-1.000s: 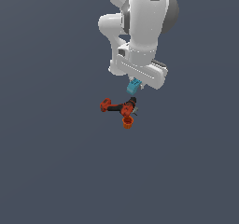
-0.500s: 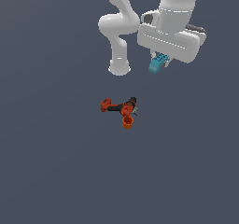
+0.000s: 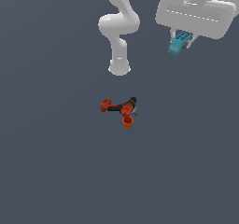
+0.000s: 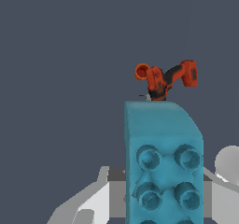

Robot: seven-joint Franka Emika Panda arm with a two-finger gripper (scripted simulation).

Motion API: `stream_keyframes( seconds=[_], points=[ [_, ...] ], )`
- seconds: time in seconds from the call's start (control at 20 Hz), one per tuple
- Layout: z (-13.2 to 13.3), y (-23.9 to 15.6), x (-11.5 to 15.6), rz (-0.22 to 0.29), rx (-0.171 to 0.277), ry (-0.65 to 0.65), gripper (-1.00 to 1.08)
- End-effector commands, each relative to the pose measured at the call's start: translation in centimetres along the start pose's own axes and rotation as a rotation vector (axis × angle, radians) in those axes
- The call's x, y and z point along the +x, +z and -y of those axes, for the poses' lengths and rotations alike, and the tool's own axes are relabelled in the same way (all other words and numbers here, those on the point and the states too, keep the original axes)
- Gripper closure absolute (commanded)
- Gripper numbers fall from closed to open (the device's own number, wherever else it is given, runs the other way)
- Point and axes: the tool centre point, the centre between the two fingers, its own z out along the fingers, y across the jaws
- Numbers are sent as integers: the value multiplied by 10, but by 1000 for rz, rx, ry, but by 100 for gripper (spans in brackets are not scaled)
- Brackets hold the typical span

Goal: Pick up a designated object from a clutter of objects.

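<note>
Flat even simulator light, no cast shadows, soft low-resolution render.

Teal brick (image 4: pixel 163 167) cut off by the wrist view's edge, fingers (image 3: pixel 188 43) mostly hidden.

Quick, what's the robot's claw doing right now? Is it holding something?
End effector: closed on the teal brick, holding it up above the drill and orange cup.

No readable text or labels, as far as these coarse renders show.
</note>
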Motion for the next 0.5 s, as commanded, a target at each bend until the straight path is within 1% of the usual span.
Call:
stream_keyframes(
  seconds=[0.0,0.2,0.45],
  points=[
    [5,-10,-6,1,0,1,108],
    [11,-19,-11,1,1,1,108],
    [13,-21,-12,1,1,1,108]
  ],
)
